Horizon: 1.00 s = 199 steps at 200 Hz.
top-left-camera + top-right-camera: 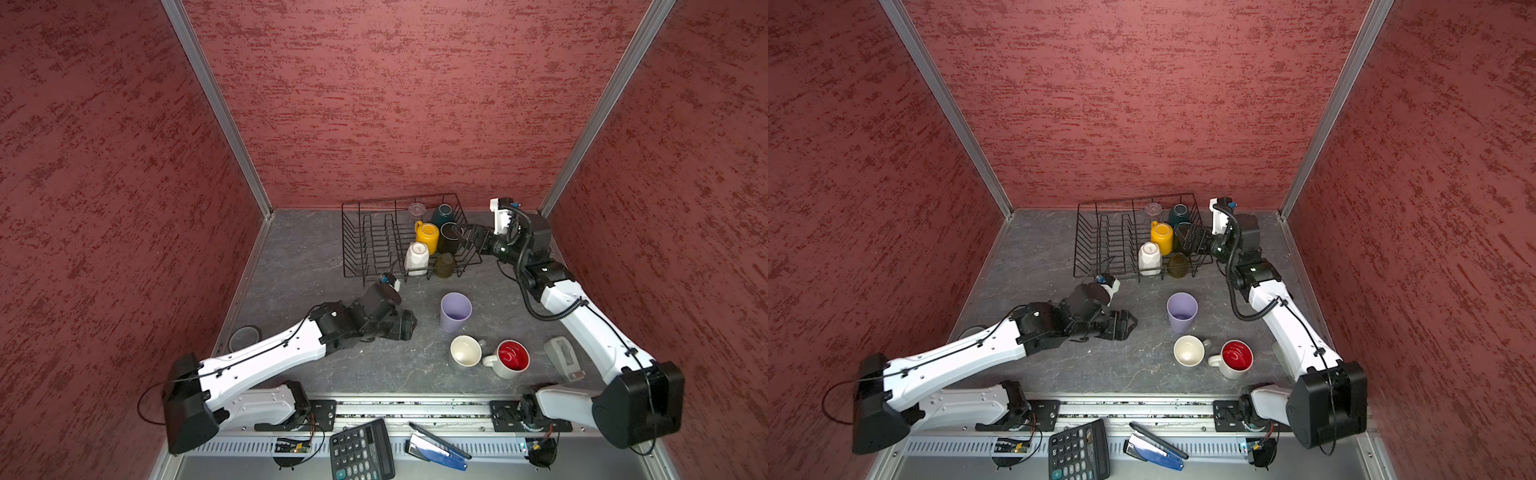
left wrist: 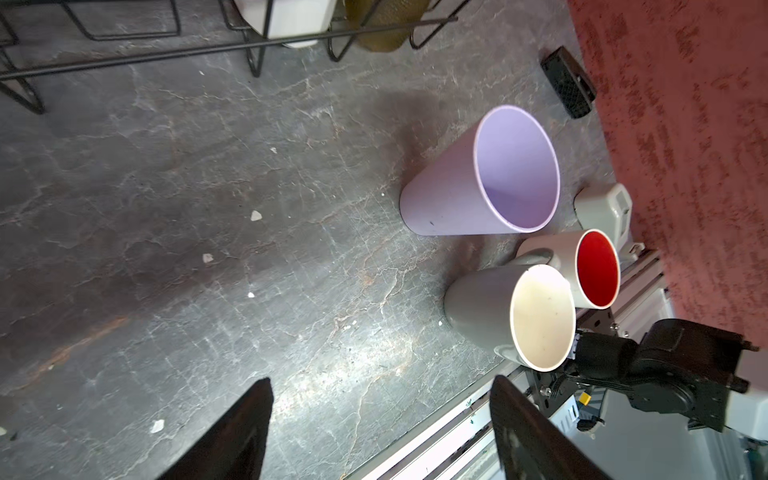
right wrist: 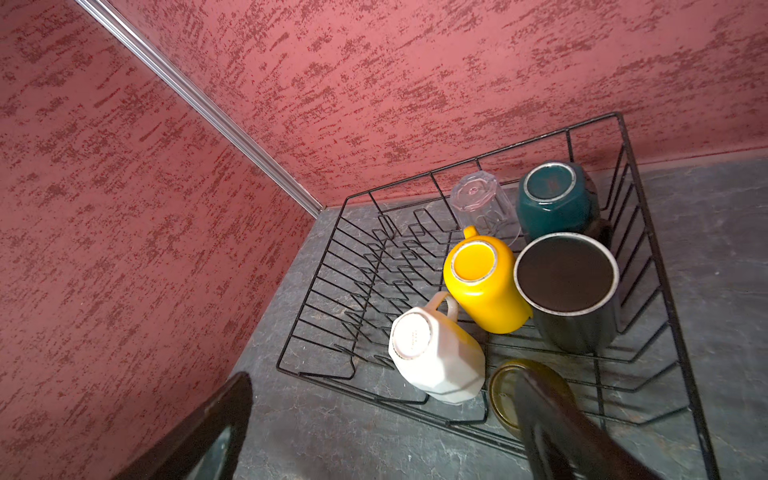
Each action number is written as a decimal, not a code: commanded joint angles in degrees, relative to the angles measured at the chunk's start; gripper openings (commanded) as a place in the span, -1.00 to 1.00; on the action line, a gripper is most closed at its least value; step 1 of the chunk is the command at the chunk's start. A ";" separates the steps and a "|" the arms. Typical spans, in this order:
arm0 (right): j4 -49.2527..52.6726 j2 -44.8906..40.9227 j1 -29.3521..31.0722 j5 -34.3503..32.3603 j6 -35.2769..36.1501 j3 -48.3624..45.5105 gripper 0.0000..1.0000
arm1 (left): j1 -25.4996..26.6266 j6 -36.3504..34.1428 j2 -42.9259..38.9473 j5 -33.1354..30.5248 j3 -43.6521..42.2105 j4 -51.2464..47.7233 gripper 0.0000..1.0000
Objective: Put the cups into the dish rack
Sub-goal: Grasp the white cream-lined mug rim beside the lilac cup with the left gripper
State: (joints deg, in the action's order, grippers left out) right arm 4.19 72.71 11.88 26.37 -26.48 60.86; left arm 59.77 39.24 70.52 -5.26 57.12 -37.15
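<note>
The black wire dish rack (image 1: 358, 249) stands at the back and holds several upside-down cups: clear glass (image 1: 417, 211), teal (image 1: 441, 215), yellow (image 1: 427, 237), black (image 1: 449, 239), white (image 1: 417, 258) and olive (image 1: 444, 266). On the table in front stand a lavender tumbler (image 1: 455, 311), a grey mug (image 1: 466, 351) and a white mug with a red inside (image 1: 512, 358). My left gripper (image 1: 409, 325) is open and empty, well above the table left of the tumbler (image 2: 478, 187). My right gripper (image 1: 459, 235) hangs open and empty over the rack's right side, by the black mug (image 3: 567, 286).
A grey plastic device (image 1: 564, 358) lies right of the red-inside mug. A round grey object sits by the left wall. A calculator (image 1: 361, 451) and a stapler (image 1: 438, 449) lie on the front ledge. Red walls close in on three sides.
</note>
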 commanded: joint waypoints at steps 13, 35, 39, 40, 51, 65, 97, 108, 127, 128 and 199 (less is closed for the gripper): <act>0.95 -2.37 -0.89 -1.23 1.41 -1.60 0.97 | 5.86 1.87 7.19 -6.04 6.60 -2.27 0.62; 1.82 -3.39 -1.14 -1.39 2.17 -2.08 0.97 | 7.44 1.61 11.65 -4.81 9.67 -1.35 0.61; 2.16 -3.57 -1.14 -1.61 2.29 -2.13 0.97 | 7.76 1.63 12.52 -4.77 10.40 -1.48 0.61; 2.20 -3.60 -1.15 -1.64 2.34 -2.14 0.97 | 7.88 1.63 12.70 -4.72 10.52 -1.55 0.61; 2.80 -4.21 -1.31 -2.26 2.79 -2.32 0.97 | 8.79 1.79 14.85 -4.39 12.15 -1.59 0.60; 3.32 -4.97 -1.46 -3.04 3.25 -2.76 0.97 | 9.94 2.54 17.34 -3.33 13.04 -0.25 0.60; 4.80 -6.81 -1.82 -4.78 4.48 -3.67 0.97 | 12.52 4.77 22.55 -1.92 15.33 0.15 0.58; 5.16 -7.45 -1.94 -5.42 4.76 -4.05 0.97 | 13.24 5.10 23.82 -2.03 16.46 -0.08 0.58; 5.12 -8.34 -1.99 -5.45 4.92 -4.90 0.97 | 13.80 5.27 26.13 -2.58 18.31 -0.84 0.57; 5.08 -8.35 -2.01 -5.41 4.94 -4.93 0.97 | 13.88 5.25 26.28 -2.62 18.43 -0.88 0.57; 6.15 -10.79 -2.38 -5.80 6.00 -6.23 0.97 | 13.89 5.19 32.42 -3.34 22.49 -4.29 0.49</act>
State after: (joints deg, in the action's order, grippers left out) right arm 9.76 63.64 10.00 21.67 -21.39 55.09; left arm 73.65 44.12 101.69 -7.73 78.35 -39.27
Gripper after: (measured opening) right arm 0.987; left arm 0.749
